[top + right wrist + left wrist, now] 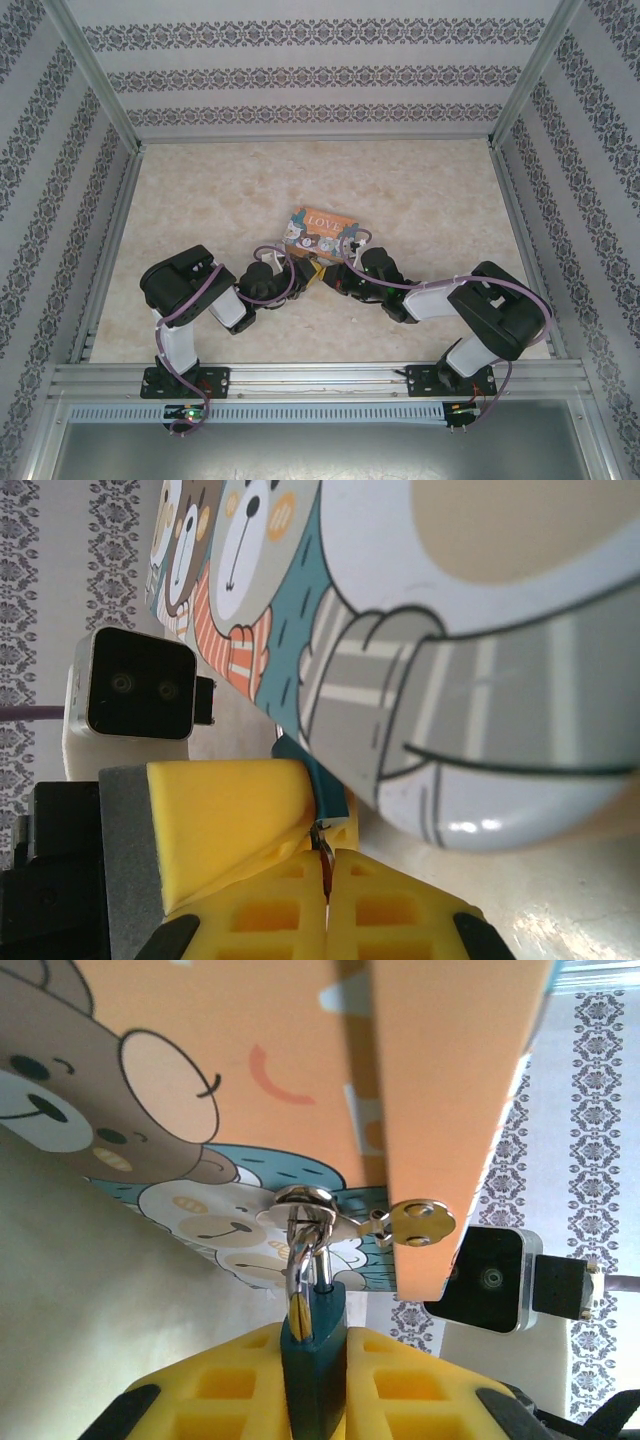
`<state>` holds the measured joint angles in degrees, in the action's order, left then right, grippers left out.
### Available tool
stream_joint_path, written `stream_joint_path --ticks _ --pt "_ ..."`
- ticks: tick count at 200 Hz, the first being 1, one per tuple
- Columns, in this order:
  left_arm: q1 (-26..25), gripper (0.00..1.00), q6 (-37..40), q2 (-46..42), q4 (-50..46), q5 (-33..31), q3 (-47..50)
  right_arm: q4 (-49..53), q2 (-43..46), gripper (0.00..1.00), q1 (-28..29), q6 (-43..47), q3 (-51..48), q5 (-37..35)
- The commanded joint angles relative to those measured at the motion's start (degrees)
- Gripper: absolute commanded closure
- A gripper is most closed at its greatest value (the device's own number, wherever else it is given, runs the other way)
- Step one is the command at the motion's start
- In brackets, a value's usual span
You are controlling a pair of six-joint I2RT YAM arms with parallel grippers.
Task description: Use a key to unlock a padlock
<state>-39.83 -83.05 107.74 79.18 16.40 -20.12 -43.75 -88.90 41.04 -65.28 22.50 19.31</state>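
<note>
The tiny teal padlock (315, 1360) is clamped between the yellow pads of my left gripper (315, 1335), which is shut on its body. Its silver shackle (300, 1265) passes through the metal hasp (300, 1208) on the colourful LOVE box (250, 1060). In the right wrist view, my right gripper (327, 870) is shut on a thin metal key (323, 860). The key's tip touches the bottom of the padlock (323, 778), beside the left gripper's yellow pad (230, 810). From above, both grippers meet in front of the box (320, 230).
The box rests on the beige marble-patterned table (420, 190), enclosed by patterned walls and aluminium rails (320, 378). Each wrist view shows the other arm's camera housing (490, 1280) (135, 695) close by. The box's cartoon-bear faces (450, 630) loom right above the right gripper.
</note>
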Motion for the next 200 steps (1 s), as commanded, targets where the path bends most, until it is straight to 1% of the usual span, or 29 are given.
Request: stream_joint_path --ticks 1,17,40,44,55,84,107,132,151,162,200 --pt "-1.0 0.85 0.3 -1.1 2.1 -1.3 0.2 -4.2 1.3 0.89 0.7 -0.1 -1.0 -0.2" --pt "-1.0 0.85 0.4 -1.8 1.6 -1.5 0.2 -3.8 2.5 0.85 0.7 0.6 -1.8 -1.0" --pt "-1.0 0.86 0.5 -3.2 -0.1 -1.6 0.2 -1.1 5.4 0.75 0.6 2.3 -2.5 -2.9" --pt "-1.1 0.85 0.5 -3.5 -0.6 -1.6 0.2 -0.5 6.1 0.73 0.5 2.7 -4.1 -3.2" --pt "-1.0 0.85 0.6 -4.6 -1.9 -1.6 0.2 0.8 8.4 0.7 0.4 4.1 -5.0 -4.2" --pt "-1.0 0.86 0.8 -8.4 -7.1 -1.9 0.0 12.8 17.4 0.63 0.4 11.0 -5.3 -7.8" --pt "-1.0 0.85 0.9 -11.1 -11.3 -1.9 -0.5 20.8 26.2 0.58 0.5 19.4 -4.8 -11.4" --pt "-1.0 0.86 0.7 -12.9 -14.0 -1.4 -1.3 25.8 35.7 0.54 1.0 31.1 -4.9 -14.5" --pt "-1.1 0.87 0.1 -13.6 -15.1 -0.8 -1.9 28.3 42.1 0.51 2.0 40.7 -4.9 -16.3" --pt "-1.1 0.89 -0.3 -13.8 -15.4 -0.7 -2.0 29.0 45.1 0.51 2.8 47.1 -5.0 -16.1" --pt "-1.0 0.9 -0.5 -16.2 -18.3 -1.0 -2.4 28.9 52.7 0.49 8.4 70.3 -5.7 -18.8"
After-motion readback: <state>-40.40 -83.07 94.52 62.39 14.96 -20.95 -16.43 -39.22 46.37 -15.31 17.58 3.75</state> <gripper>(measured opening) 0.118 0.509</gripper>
